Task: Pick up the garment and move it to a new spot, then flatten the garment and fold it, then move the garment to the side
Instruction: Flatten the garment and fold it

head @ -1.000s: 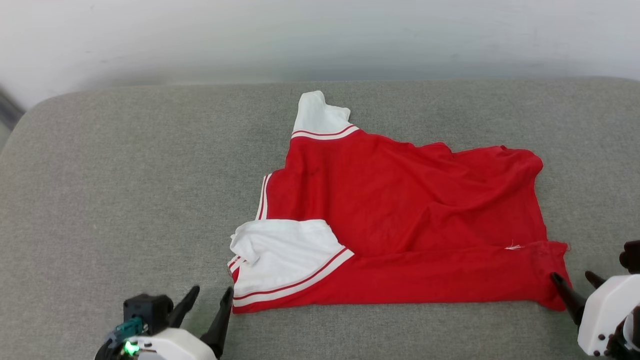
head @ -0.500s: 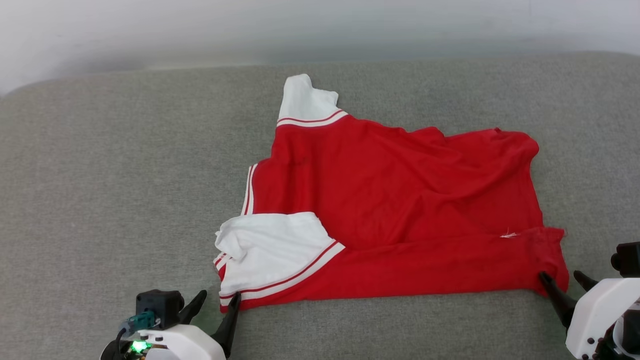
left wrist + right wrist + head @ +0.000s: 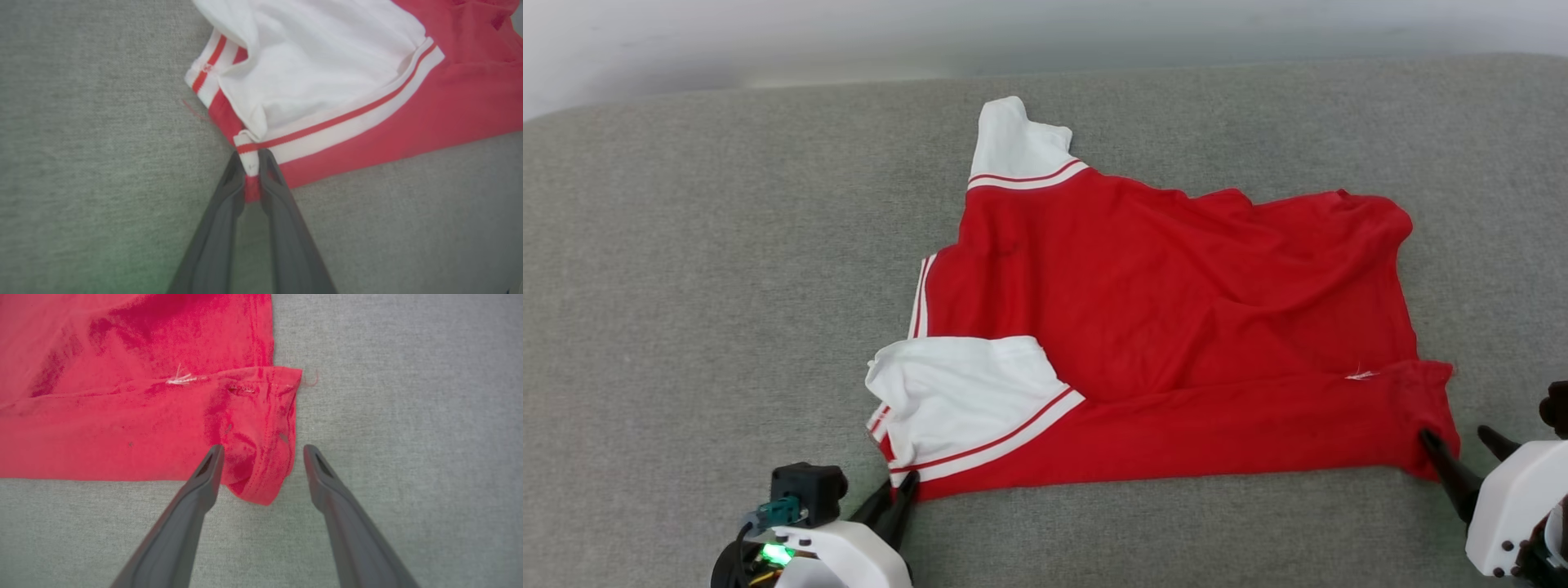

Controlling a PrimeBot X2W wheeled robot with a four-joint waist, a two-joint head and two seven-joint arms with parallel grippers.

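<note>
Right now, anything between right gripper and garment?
Nothing: right wrist view shows a corner of the garment lying between the fingers of the open right gripper.

On the left gripper (image 3: 894, 500), a rounded white shell carries a black block (image 3: 807, 488), a teal connector (image 3: 784, 513), a thin black cable (image 3: 742, 539) and a glowing green light (image 3: 776, 554). The right gripper (image 3: 1459, 441) has a white shell with small dark screws (image 3: 1503, 546). Both have long, tapering dark-grey fingers (image 3: 184, 522).

The red jersey garment (image 3: 1176, 327) lies on the grey woven fabric surface (image 3: 686, 286), slightly right of the middle. One white short sleeve (image 3: 1013, 139) points to the far side; the other sleeve (image 3: 964, 392) lies upon the near left part. The left gripper (image 3: 898, 483) is at the near left corner, the right gripper (image 3: 1455, 434) astride the near right corner.
</note>
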